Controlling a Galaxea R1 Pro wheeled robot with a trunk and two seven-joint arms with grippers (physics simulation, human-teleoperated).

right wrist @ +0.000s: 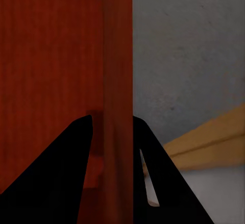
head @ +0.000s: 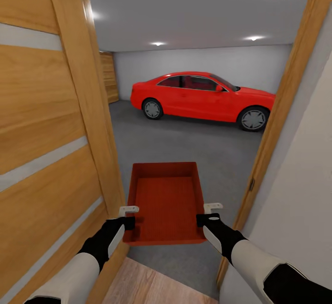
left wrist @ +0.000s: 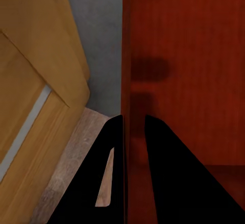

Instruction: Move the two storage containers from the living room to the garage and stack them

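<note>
- The left gripper point(head: 128, 217) has its jaws closed on the left side wall of the storage container point(head: 167, 205), one finger inside and one outside; the left wrist view shows the dark fingers point(left wrist: 168, 173) straddling that thin orange-red wall.
- The right gripper point(head: 207, 214) pinches the container's right side wall in the same way, its jaws pressed to either face of the wall point(right wrist: 118, 81), as the right wrist view shows.
- The container hangs level between the two grippers, open top up, held in the air in the doorway just above where the light wood plank flooring point(head: 147, 285) meets the grey concrete floor point(head: 193, 142).
- Just left of the container stands the open orange-brown wooden door point(head: 46, 133) with pale frosted strips; its edge comes close to the left gripper.
- Just right of the container is the wooden door frame point(head: 281, 110) and a white wall point(head: 299, 193).
- Well beyond the container, in the garage point(head: 198, 27), a red car point(head: 203, 96) stands on the concrete before the white back wall.
</note>
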